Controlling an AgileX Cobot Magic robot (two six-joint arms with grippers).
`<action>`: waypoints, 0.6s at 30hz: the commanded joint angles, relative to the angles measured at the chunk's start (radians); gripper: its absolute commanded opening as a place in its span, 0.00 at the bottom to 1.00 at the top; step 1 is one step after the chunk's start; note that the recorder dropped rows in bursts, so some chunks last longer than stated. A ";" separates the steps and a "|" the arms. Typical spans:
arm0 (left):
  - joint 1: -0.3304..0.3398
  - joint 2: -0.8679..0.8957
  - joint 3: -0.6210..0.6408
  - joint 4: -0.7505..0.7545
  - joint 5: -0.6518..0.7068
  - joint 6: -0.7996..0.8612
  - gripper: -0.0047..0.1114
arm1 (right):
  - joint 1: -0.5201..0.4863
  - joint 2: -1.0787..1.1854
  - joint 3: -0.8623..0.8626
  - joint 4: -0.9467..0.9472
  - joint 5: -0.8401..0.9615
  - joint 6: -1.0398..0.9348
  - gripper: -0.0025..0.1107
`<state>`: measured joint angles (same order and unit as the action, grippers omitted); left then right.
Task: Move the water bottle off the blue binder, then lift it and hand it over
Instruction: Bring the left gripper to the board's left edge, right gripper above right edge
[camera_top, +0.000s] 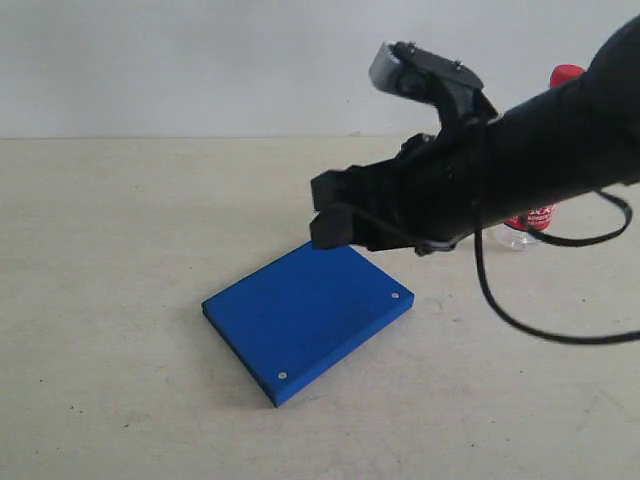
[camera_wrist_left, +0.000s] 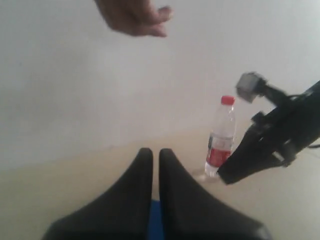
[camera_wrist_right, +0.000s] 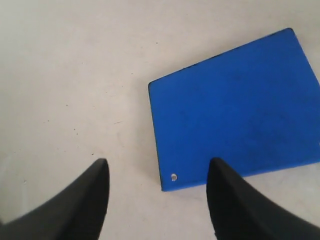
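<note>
Ext cam: sits well above the table (camera_top: 100, 300), and faces across it to the white wall (camera_top: 200, 60), tilted clearly down. Blue binder (camera_top: 310, 310) sits mid-frame; my right arm (camera_top: 540, 140) is close & big. L wrist cam: looks nearly level over my left gripper (camera_wrist_left: 156, 152) twd the wall. It shares the water bottle (camera_wrist_left: 221, 135) & right arm w/ ext. R wrist cam: aims steeply down past my right gripper (camera_wrist_right: 159, 162), near the tabletop, and shares the binder w/ ext.
</note>
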<state>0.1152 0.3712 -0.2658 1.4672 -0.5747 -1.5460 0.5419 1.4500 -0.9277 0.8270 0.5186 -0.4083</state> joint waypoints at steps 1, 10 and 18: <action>-0.060 0.348 -0.103 0.017 0.026 -0.081 0.08 | -0.163 -0.008 -0.094 -0.101 0.256 0.019 0.47; -0.109 0.949 -0.198 -0.028 -0.179 0.008 0.31 | -0.302 0.132 -0.104 -0.261 0.504 -0.038 0.47; -0.116 1.309 -0.198 -0.178 -0.329 -0.144 0.59 | -0.302 0.433 -0.265 -0.204 0.390 -0.047 0.47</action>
<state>0.0088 1.6473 -0.4597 1.3062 -0.9170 -1.6780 0.2460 1.8117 -1.1303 0.5919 0.8361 -0.4462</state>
